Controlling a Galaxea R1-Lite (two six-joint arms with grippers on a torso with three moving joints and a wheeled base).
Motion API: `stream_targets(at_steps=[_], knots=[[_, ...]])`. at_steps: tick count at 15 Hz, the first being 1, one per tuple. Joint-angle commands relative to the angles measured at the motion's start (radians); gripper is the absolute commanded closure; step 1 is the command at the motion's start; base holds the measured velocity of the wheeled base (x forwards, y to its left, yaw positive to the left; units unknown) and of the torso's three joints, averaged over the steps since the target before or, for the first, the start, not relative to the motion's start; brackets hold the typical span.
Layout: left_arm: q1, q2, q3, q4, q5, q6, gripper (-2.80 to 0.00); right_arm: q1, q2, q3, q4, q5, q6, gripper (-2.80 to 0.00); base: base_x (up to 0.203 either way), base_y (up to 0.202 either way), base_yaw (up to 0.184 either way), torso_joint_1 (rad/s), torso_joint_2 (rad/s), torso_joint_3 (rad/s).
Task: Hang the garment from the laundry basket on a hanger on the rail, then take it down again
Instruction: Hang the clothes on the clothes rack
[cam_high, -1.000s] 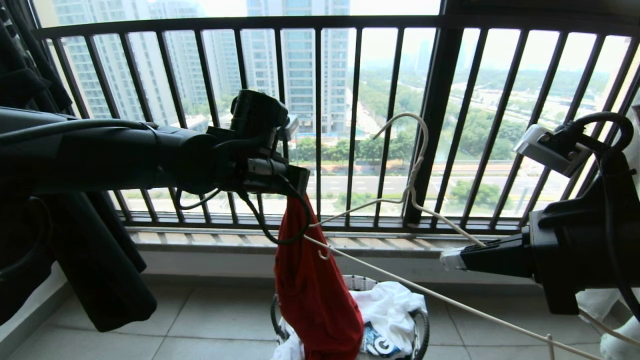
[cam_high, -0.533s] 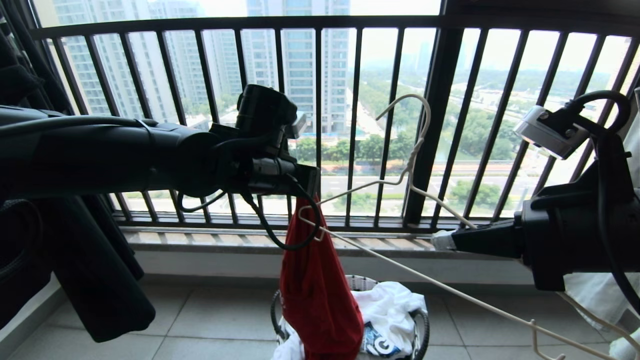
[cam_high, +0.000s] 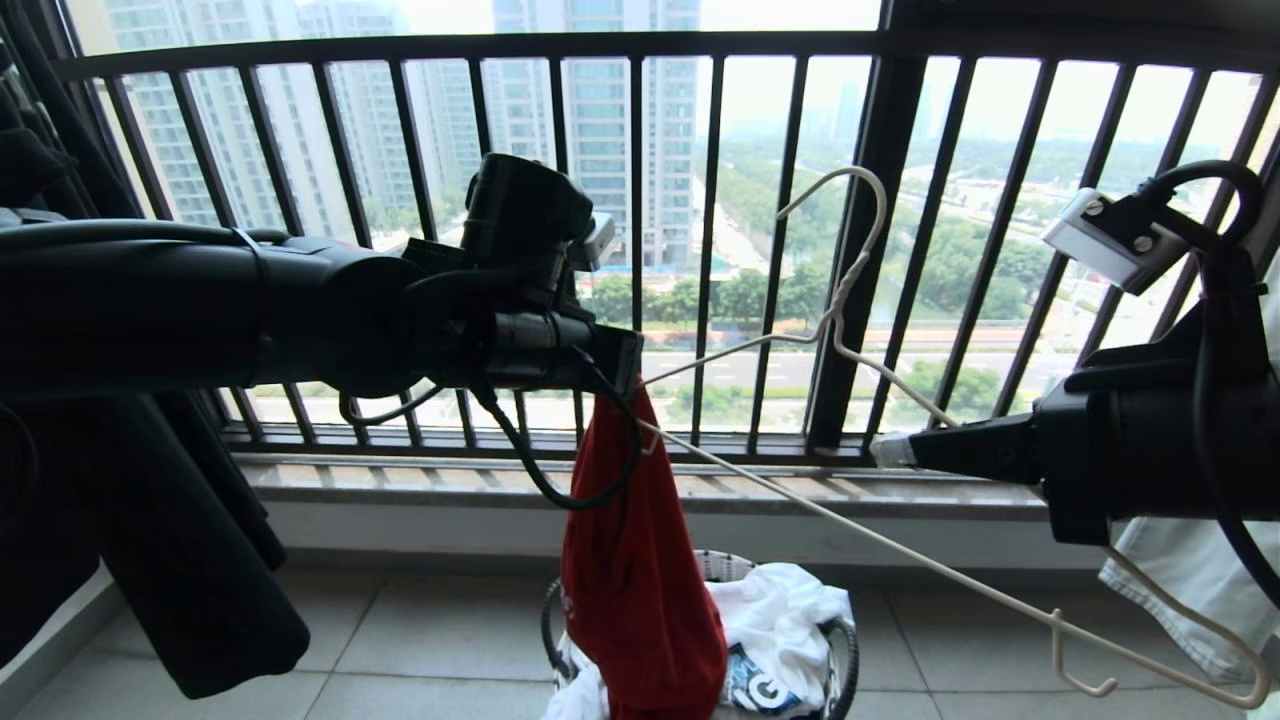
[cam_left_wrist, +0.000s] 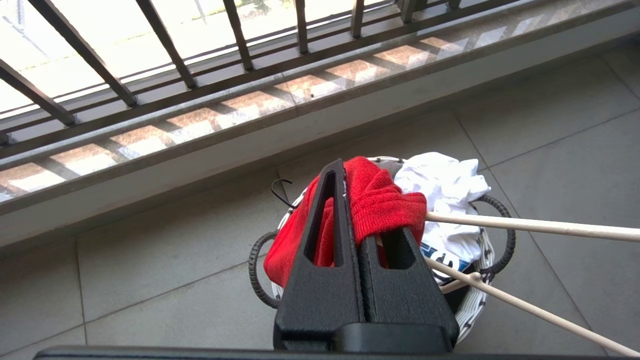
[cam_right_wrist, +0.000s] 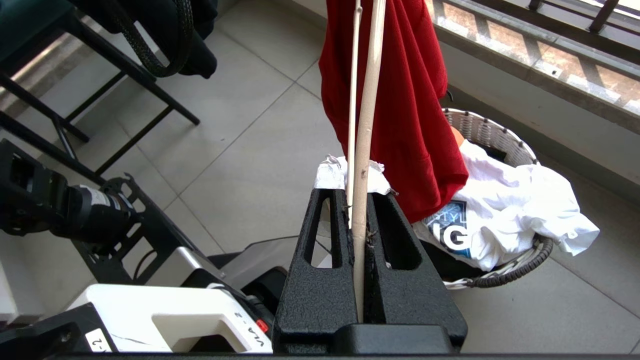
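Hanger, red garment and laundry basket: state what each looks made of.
Hanger: thin wire with a matte off-white coating, judging by its twisted neck.
Red garment: soft knit fabric, probably cotton; it drapes in folds and bunches in the left gripper.
Laundry basket: white woven mesh wall with a dark corded rim; exact material unclear.

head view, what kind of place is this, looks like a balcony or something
Probably a high-rise apartment balcony used for laundry: a dark barred railing with tower blocks beyond, a tiled floor, and a laundry basket of clothes.
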Motion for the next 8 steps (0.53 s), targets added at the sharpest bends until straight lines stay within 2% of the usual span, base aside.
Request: stream_targets(at_steps=[1, 8], knots=[[0.0, -0.012, 0.008, 0.002, 0.001, 0.001, 0.0, -0.01, -0.002, 0.0, -0.002, -0.006, 0.0, 0.0, 0.0, 0.0, 0.0, 0.0, 0.0, 0.0], [-0.027, -0.031, 0.032, 0.007, -0.005, 0.001, 0.0, -0.023, -0.003, 0.001, -0.03, -0.028, 0.001, 0.0, 0.0, 0.0, 0.0, 0.0, 0.0, 0.0]])
